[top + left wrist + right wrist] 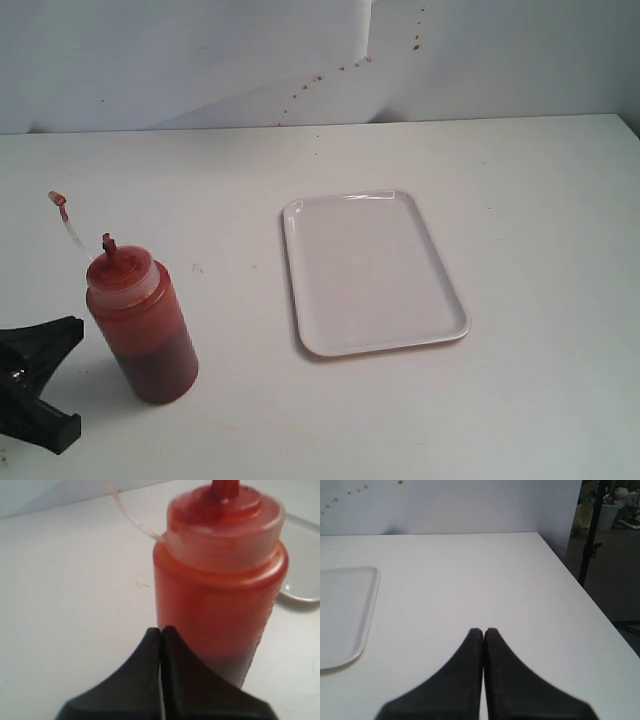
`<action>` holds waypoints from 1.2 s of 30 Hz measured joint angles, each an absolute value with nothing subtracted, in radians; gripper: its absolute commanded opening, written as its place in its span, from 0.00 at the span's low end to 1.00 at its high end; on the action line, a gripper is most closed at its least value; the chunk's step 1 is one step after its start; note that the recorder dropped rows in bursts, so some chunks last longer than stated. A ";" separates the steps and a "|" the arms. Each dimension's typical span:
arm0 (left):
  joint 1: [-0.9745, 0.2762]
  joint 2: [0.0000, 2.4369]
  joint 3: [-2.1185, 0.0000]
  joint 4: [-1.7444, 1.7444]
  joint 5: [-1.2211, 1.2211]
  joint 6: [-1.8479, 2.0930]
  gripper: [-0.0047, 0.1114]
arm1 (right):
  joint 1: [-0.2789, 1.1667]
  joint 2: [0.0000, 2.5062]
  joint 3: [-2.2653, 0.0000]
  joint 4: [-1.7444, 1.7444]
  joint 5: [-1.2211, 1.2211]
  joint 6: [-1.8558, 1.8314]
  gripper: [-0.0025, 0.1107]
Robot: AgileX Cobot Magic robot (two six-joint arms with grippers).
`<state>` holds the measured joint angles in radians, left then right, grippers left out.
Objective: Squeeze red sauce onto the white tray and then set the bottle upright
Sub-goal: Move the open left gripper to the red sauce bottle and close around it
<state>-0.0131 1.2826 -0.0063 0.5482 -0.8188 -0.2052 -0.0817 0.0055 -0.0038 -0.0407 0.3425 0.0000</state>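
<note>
1. A cylindrical translucent plastic squeeze bottle, tinted dark red, stands upright on the white tabletop at the left of the exterior view.
2. Glossy dark red sauce shows through the bottle wall, darkest toward the base. A paler band sits under the domed cap.
3. The bottle's pointed red nozzle points up. A thin clear tether arcs away from the cap and carries a small cap at its far end, hanging clear of the tabletop.
4. A flat rectangular white plastic tray with rounded corners and a low raised rim lies on the tabletop near the middle of the scene, well apart from the bottle. Its surface shows plain white.
5. The black left end effector has its two jaws pressed together and holds nothing. Its tips are well above the tabletop, just beside the bottle's body; contact cannot be told.
6. The black right end effector is likewise pinched tight and empty. It is over bare tabletop, with the tray's corner off to one side.
7. Small reddish-brown specks dot the pale wall behind the tabletop.
</note>
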 measured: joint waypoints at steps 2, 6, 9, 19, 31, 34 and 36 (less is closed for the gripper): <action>-0.013 1.349 -0.006 0.542 -0.859 -0.189 0.05 | -0.082 0.005 -0.004 -0.041 0.342 0.000 0.02; -0.013 1.445 -0.006 0.540 -0.904 -0.170 0.05 | -0.082 0.005 -0.004 -0.041 0.342 0.000 0.02; -0.013 1.466 -0.006 0.540 -0.917 -0.157 0.05 | -0.082 0.005 -0.004 -0.041 0.342 0.000 0.02; -0.012 1.469 -0.006 0.842 -0.880 -0.157 0.05 | -0.082 0.005 -0.004 -0.041 0.342 0.000 0.02; -0.012 1.469 -0.006 0.847 -0.922 -0.306 0.83 | -0.082 0.005 -0.004 -0.041 0.342 0.000 0.02; -0.012 1.469 -0.006 0.827 -0.922 -0.326 0.73 | -0.082 0.005 -0.004 -0.041 0.342 0.000 0.02; -0.012 1.469 -0.006 0.826 -0.922 -0.326 0.61 | -0.082 0.005 -0.004 -0.041 0.342 0.000 0.02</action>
<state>-0.0122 1.4694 -0.0063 0.8256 -0.9220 -0.3257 -0.0817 0.0055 -0.0038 -0.0407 0.3425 0.0000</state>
